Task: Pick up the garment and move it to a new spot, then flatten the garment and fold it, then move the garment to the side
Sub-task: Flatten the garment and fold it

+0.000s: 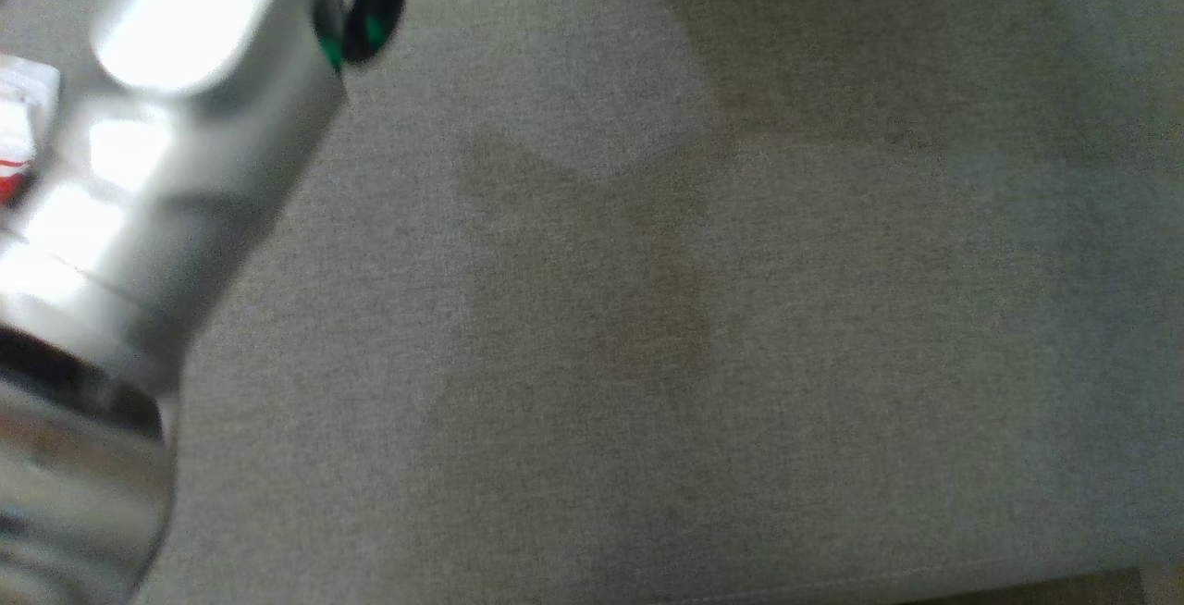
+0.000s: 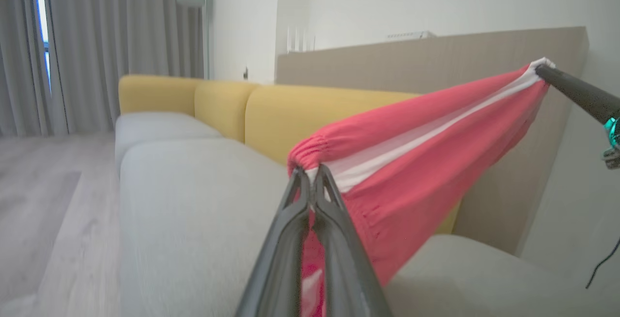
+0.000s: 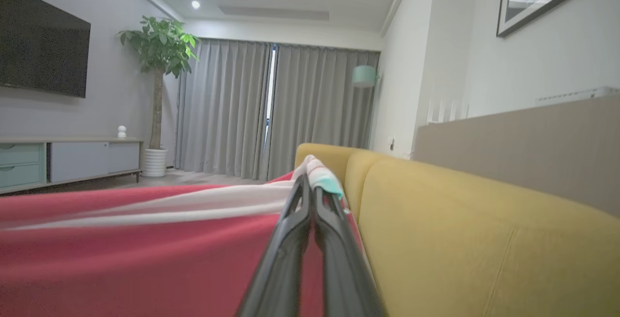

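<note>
Garment (image 2: 416, 162) — red with a white stripe — is hanging stretched in the air above the grey sofa seat (image 2: 193, 200), close to the yellow backrest (image 2: 290, 113). Its gathered elastic edge is being pinched by the left pincer (image 2: 311, 170), fingers pressed together on the cloth; the right pincer (image 3: 311, 183) is clamping the opposite end. For a clean move, both arms should be travelling together — holding the span taut without straining it, then lowering evenly so it is landing flat mid-seat.

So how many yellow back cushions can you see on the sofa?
3, in the left wrist view: far cushion, middle cushion, near cushion partly behind the red garment. More may be hidden behind it.
</note>
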Controlling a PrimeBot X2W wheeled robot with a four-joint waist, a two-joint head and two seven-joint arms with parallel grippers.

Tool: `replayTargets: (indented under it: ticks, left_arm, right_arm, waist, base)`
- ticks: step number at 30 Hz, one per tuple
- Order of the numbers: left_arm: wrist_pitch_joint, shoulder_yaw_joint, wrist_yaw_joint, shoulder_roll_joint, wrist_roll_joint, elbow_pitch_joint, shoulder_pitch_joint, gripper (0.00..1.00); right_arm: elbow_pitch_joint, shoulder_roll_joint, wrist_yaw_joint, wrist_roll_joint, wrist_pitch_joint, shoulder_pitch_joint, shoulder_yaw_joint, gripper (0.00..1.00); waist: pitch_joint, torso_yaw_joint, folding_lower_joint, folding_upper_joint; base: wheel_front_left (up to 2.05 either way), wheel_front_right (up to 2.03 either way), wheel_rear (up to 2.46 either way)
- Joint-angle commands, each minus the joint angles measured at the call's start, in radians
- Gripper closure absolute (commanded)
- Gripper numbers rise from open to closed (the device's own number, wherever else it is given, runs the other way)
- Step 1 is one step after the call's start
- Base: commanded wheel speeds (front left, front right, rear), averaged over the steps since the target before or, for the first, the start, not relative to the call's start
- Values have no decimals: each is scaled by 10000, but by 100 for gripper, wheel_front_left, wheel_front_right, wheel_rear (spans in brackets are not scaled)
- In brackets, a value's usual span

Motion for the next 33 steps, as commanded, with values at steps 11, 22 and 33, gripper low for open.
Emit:
replayTargets:
  ticks: [11, 22, 33]
  left_arm:
    - [-40, 817, -380, 417, 592, -1553, 5078, 100]
    - [-41, 567, 326, 980, 548, -2769, 9434, 100]
    - [572, 94, 1579, 1876, 208, -4992, 11975, 100]
  right_arm:
    - [-1501, 112, 67, 370, 51, 5768, -1581, 100]
    - [-3946, 927, 67, 222, 1241, 11020, -2929, 100]
    - [-7548, 1882, 67, -395, 3307, 14220, -4847, 100]
  waist:
    - [-689, 343, -3, 1]
    - [-2193, -56, -3, 1]
    - [-3240, -83, -3, 1]
  base:
    - [0, 0, 0]
    - [0, 0, 0]
    - [0, 0, 0]
